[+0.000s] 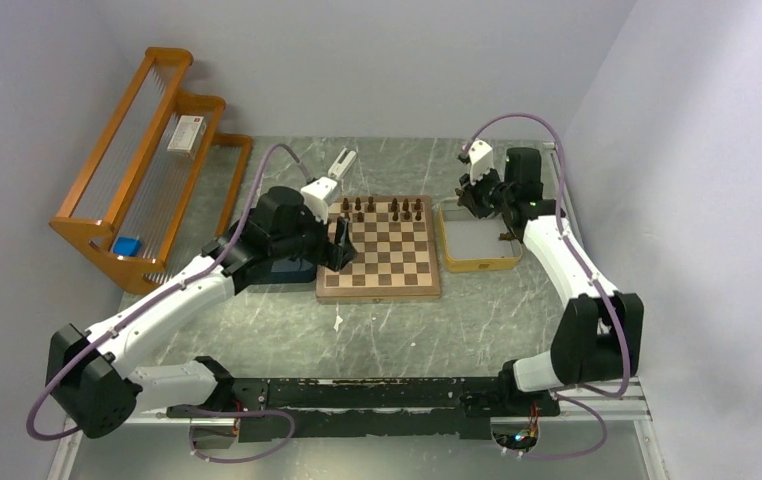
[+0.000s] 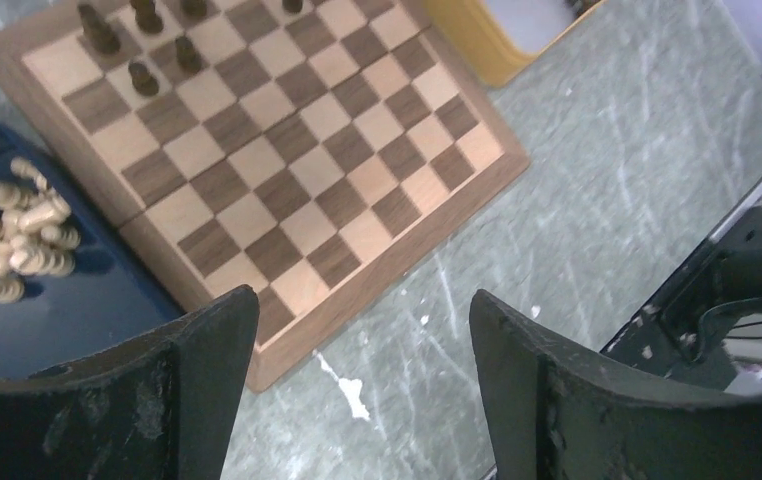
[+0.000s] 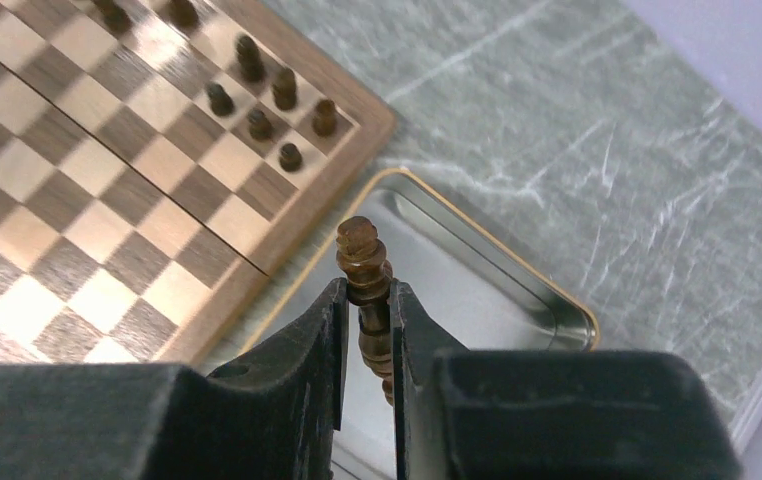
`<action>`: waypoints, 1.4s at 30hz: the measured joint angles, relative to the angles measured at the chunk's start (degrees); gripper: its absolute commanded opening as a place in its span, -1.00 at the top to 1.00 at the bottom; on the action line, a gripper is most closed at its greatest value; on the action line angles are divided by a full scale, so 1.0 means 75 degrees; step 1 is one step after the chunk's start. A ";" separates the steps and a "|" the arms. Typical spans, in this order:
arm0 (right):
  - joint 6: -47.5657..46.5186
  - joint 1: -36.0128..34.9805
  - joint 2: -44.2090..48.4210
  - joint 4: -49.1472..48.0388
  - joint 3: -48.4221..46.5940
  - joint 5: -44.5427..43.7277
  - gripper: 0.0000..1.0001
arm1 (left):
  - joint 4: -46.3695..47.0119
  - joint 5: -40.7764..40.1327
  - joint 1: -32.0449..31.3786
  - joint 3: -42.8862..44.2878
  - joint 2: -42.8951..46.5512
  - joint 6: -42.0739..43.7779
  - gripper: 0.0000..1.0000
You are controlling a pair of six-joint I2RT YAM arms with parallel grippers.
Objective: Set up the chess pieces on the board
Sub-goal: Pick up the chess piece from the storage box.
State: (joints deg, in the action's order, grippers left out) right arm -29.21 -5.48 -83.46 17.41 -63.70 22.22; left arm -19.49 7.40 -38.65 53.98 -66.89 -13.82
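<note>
Right wrist: right pincer (image 3: 367, 300) clamps a dark piece (image 3: 360, 255); carry it upright, seat it squarely on the board (image 3: 57, 230). Left pincer (image 2: 360, 300) gapes empty.

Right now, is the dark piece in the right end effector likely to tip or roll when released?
The dark piece looks tall and slim, so it may tip easily. Its round turned body would likely roll once fallen. It looks rigid.

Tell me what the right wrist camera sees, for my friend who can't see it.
The right gripper pinches a dark chess piece over the yellow tray. The board lies left, several dark pieces near one corner.
</note>
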 measured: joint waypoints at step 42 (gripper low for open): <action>0.4159 -0.1271 0.1460 -0.3430 0.1926 0.2512 0.82 | 0.1434 0.2605 0.0650 0.2987 -0.2565 -0.1399 -0.32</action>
State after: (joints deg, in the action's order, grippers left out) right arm 1.98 -15.00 -72.51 -8.32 -49.25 41.06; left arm -8.73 26.94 -33.78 76.38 -86.13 -24.32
